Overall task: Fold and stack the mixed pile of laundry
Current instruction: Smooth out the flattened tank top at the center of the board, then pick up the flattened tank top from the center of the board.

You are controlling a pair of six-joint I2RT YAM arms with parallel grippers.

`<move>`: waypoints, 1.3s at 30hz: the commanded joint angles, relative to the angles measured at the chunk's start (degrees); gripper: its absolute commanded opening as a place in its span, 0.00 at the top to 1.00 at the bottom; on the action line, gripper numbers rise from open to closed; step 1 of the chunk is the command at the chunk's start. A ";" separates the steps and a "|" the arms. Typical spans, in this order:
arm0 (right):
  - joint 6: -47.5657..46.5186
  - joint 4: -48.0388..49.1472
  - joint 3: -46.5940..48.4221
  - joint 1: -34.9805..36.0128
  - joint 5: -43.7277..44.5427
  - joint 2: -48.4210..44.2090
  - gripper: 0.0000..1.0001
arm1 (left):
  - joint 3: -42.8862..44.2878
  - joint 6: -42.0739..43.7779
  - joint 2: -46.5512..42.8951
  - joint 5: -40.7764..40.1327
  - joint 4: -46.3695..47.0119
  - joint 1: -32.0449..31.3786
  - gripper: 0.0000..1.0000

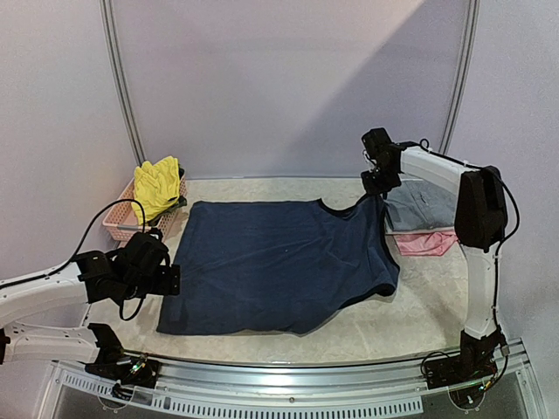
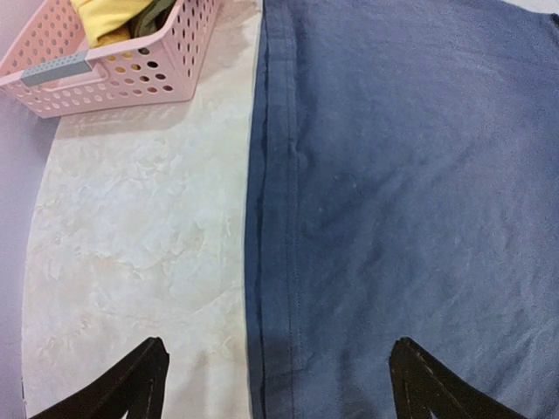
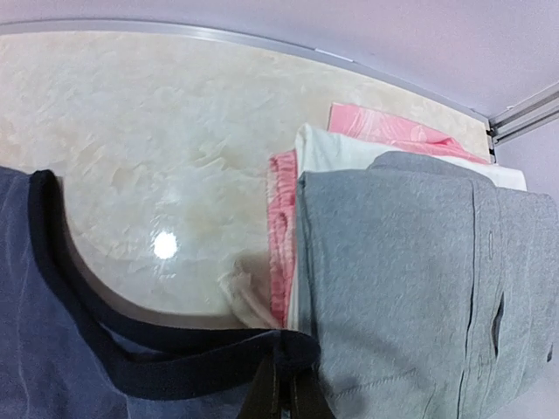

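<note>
Roughly midway, by the look of it: the navy top (image 1: 279, 262) lies spread flat in the middle of the table (image 1: 419, 301), not yet folded. The right claw (image 3: 284, 394), pressed together, pinches the top at its neckband (image 3: 192, 367) on the far right corner. The left claw (image 2: 275, 384) hangs spread wide over the hem on the opposite side, one finger over bare table and one over cloth, gripping nothing.

Just beside the top on the right sits the finished stack: grey trousers (image 1: 419, 208) on a white piece (image 3: 341, 148) and a pink piece (image 1: 428, 243), all folded. At the far left, a yellow garment (image 1: 157, 185) spills from the basket (image 1: 118, 223), with something darker tucked beside it. So folding the top, stacking it, then the basket's contents appear to be left.
</note>
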 commanded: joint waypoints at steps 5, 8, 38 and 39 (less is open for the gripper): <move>1.61 -2.27 10.14 -3.67 5.20 7.73 0.99 | 0.84 -3.20 2.90 -4.59 -2.68 -0.83 0.13; 1.97 -3.55 13.83 -3.91 6.24 9.65 0.91 | 1.67 -4.38 4.95 -5.28 -3.14 -0.83 0.15; 19.17 16.70 -46.44 14.68 -19.07 -39.21 0.25 | -6.07 -18.87 2.31 16.27 -7.89 -18.57 0.41; 19.95 18.33 -49.02 15.85 -19.31 -39.94 0.25 | -6.56 -19.32 2.09 16.48 -7.47 -19.19 0.42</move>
